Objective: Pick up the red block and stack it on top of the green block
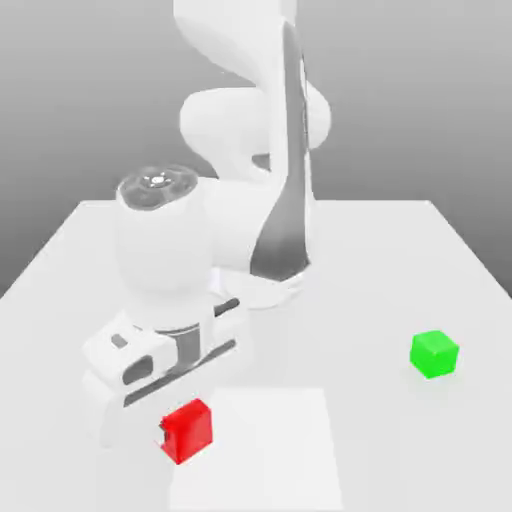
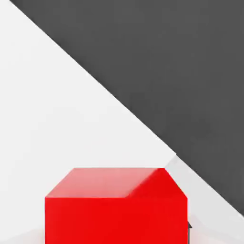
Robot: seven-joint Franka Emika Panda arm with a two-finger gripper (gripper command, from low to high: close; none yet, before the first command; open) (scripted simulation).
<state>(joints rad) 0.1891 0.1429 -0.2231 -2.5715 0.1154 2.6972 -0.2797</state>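
The white arm (image 1: 250, 200) bends low over the white desk (image 1: 400, 260), its hand down at the near side toward the exterior view's left; the gripper (image 1: 168, 432) sits at the red block (image 1: 188, 430), and a dark finger (image 1: 163, 431) shows pressed against the block's side facing the exterior view's left; the jaws stand narrow, closed onto the red block, which appears to rest on the desk; whether it has lifted clear of the surface cannot be told. In the hand view the red block (image 2: 116, 209) sits close under the camera, its upper face and one broad side showing, with a small dark piece of a fingertip (image 2: 189, 225) at its edge; beyond it the desk (image 2: 57, 119) runs to a straight edge against a dark grey background. The green block (image 1: 434, 353) stands alone on the desk toward the exterior view's right, well apart from the red block and from the arm; a paler square patch (image 1: 270, 450) lies on the desk just beside the red block, on its side toward the exterior view's right. No writing, label or brand mark can be read on the arm, on either block or on the desk; every surface is plain colour.
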